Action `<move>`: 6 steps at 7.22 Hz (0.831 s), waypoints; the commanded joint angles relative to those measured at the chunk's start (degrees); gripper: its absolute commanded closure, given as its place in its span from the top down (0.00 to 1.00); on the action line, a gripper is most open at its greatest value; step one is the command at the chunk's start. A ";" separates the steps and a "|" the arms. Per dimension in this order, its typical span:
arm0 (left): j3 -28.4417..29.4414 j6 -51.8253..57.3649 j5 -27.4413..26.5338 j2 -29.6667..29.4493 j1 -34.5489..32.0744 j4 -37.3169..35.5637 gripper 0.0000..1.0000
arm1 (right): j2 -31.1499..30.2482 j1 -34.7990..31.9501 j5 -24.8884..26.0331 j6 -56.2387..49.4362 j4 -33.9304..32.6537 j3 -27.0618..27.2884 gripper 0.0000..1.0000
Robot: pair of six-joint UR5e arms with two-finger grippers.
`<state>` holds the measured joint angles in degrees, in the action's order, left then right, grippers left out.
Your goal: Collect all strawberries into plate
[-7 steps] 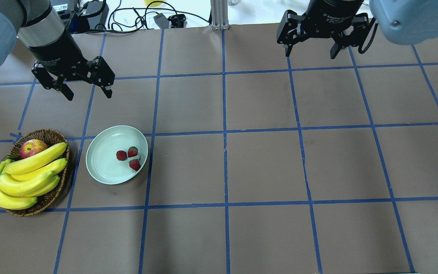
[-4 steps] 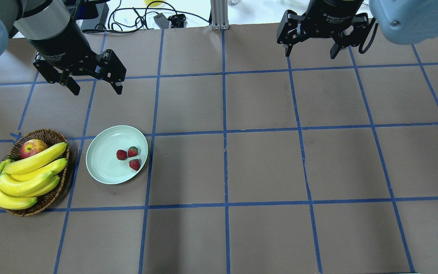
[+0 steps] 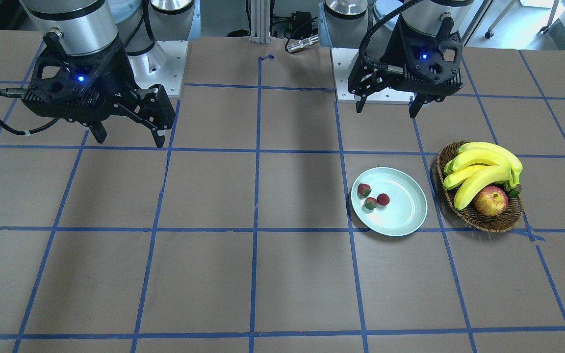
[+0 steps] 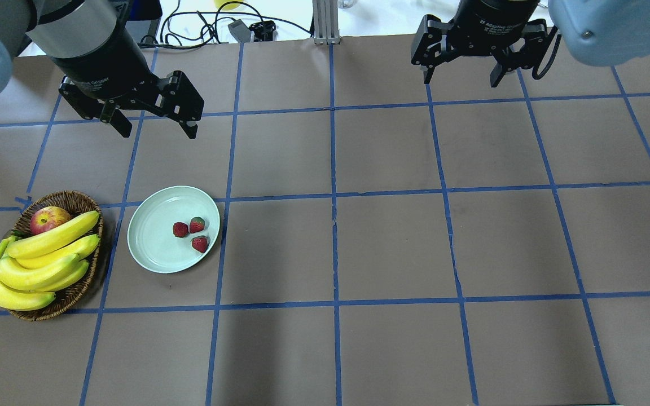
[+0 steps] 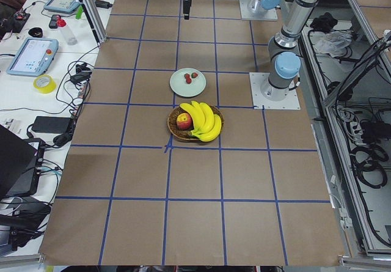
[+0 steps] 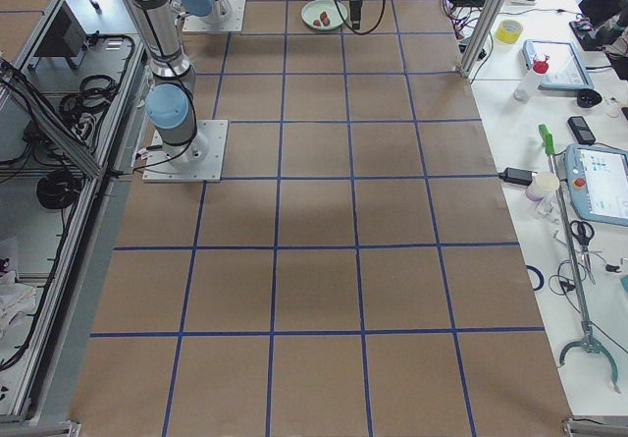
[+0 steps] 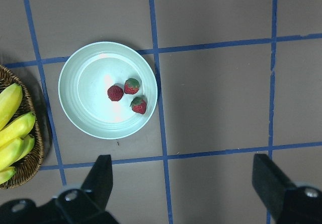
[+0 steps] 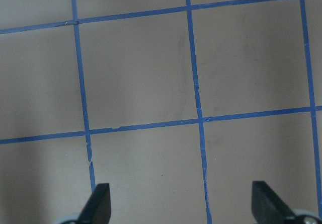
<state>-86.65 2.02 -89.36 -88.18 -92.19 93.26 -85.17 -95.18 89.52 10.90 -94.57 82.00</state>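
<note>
Table (image 4: 392, 242): flat brown paper w/ blue tape grid, matte, likely decent friction. Basket (image 4: 71, 198) sits just beside plate (image 4: 153, 237), limiting approach from that side. Left gripper (image 4: 158, 132): raised high, well apart from plate, jaws wide apart, holding nothing. Right gripper (image 4: 460, 79): far from plate, jaws wide apart, holding nothing. Strawberries (image 7: 132, 86), qty 3: all inside plate, clustered toward rim opposite basket. Handling: light, small, prob. soft and easily bruised (too small to confirm). Pinch across mid-body, min. force, not at cap.
</note>
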 commanded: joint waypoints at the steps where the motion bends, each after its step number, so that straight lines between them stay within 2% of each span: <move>1: -0.01 -0.08 -0.11 0.47 0.52 -0.10 1.00 | 0.00 0.00 -0.05 0.00 0.00 0.00 1.00; 6: -0.36 -0.17 -0.37 0.47 3.77 -0.01 1.00 | 0.09 0.00 0.21 -0.17 0.00 0.00 1.00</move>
